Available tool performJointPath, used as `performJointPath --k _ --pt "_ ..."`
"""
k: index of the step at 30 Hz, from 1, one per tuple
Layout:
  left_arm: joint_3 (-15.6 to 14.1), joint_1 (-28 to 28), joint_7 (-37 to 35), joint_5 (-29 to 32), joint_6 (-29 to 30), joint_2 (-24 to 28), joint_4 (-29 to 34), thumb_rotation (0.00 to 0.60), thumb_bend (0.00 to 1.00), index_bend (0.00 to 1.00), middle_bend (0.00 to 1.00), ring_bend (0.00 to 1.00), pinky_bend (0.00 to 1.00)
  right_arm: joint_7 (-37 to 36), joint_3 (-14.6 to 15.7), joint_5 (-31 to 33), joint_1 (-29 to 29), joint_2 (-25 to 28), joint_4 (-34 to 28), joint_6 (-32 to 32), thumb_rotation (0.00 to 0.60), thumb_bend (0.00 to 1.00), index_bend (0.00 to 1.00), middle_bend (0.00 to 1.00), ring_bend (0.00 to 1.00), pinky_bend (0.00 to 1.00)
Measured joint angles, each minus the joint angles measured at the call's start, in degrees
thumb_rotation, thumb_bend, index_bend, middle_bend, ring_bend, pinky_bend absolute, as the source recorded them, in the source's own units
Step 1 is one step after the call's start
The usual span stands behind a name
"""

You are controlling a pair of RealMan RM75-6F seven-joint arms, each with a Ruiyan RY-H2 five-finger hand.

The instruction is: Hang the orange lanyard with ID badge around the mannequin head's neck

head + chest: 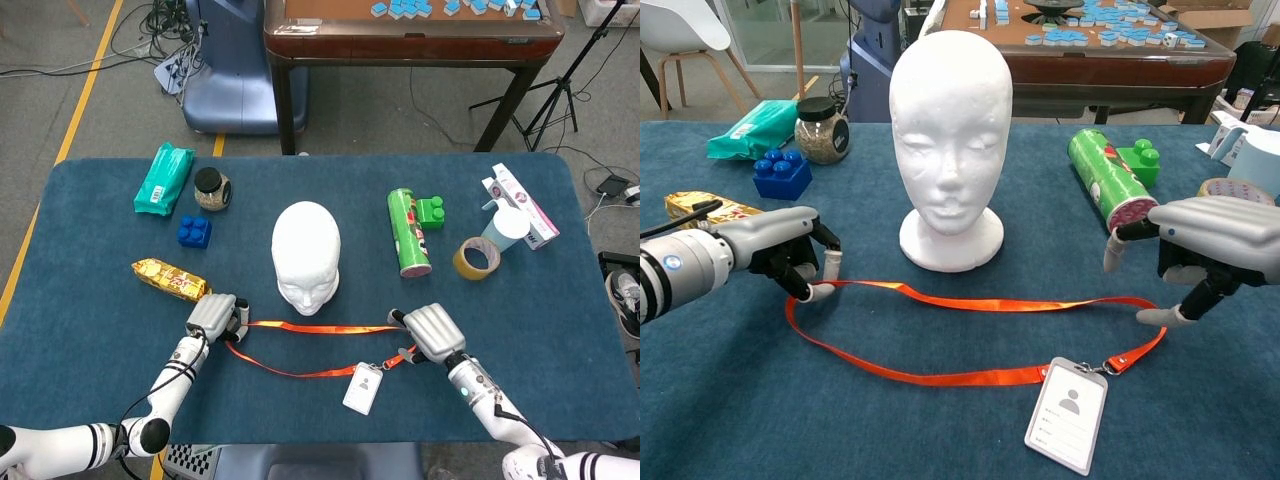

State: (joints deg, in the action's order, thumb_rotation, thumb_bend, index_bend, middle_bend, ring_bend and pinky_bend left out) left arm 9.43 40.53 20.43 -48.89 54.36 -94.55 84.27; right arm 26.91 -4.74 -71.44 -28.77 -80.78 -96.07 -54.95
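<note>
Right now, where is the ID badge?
In the chest view the ID badge lies flat on the table, front right, below the right hand, clipped to the orange lanyard.

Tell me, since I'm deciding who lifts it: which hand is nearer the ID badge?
Right. The right hand hovers just above and right of the ID badge, by the lanyard's clip end. The left hand pinches the strap's far left end.

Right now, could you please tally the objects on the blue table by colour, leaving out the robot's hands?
Green: 3, packet, tube, block
White: 3, mannequin head, box, cup
Orange: 1, lanyard
Blue: 1, block
Yellow: 2, snack, tape roll
Clear: 1, jar
Total: 11
</note>
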Motion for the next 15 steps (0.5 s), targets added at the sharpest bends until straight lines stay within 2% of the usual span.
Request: performJointPath --k 8,15 --pt "-0.05 -0.09 -0.26 -0.09 0.00 0.29 0.34 0.600 0.38 0.61 0.95 0.94 0.91 2.35 -1.39 3.65 -2.51 -5.43 4.66 0.30 0.600 0.28 0.43 1.00 1.00 1.00" --pt "-0.10 -0.07 -0.23 -0.03 0.05 0.41 0.65 0.600 0.38 0.61 0.95 0.94 0.91 4.30 -1.27 5.78 -4.33 -8.50 7.81 0.82 0.600 0.28 0.44 1.00 1.00 1.00"
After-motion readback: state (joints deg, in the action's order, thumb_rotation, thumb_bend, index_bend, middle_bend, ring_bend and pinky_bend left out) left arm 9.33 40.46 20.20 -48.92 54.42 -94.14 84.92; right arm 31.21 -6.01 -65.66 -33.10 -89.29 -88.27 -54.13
